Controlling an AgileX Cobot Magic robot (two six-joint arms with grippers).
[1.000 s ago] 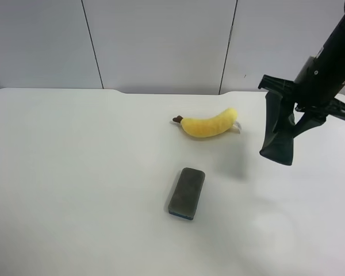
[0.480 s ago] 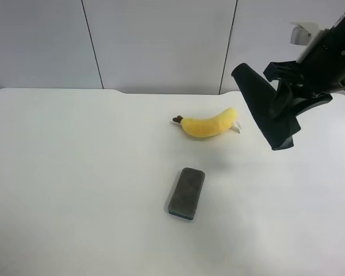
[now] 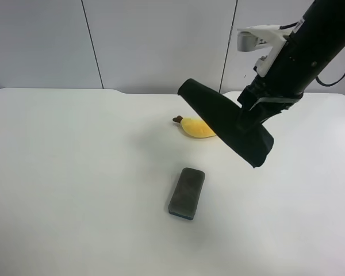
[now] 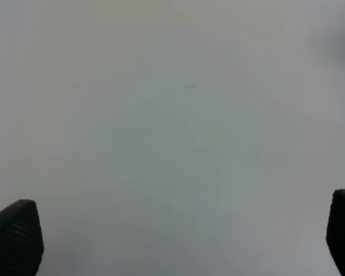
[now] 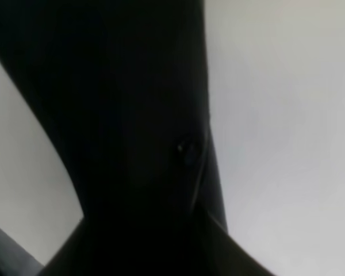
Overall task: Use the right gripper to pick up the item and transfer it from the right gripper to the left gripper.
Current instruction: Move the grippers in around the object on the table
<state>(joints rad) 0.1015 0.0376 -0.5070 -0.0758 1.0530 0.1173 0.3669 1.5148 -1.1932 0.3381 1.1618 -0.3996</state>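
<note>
A yellow plush banana (image 3: 195, 127) lies on the white table (image 3: 75, 172), and its right half is hidden behind a long black item held by the arm at the exterior high view's right. That arm's black gripper (image 3: 259, 158) hangs in the air above the table. Its fingers are closed on the long black item. The right wrist view shows the black item and the dark blurred fingers (image 5: 132, 144) against white. A dark grey block with a blue underside (image 3: 187, 194) lies in front of the banana. My left gripper (image 4: 178, 241) is open over bare table, and none of the items shows in its view.
Grey wall panels (image 3: 161, 40) stand behind the table's far edge. The left arm is out of the exterior high view.
The right arm has swung from the table's right side leftward, over the banana, and turned so that the black item it holds covers the banana's right half. Banana and block have not moved.
</note>
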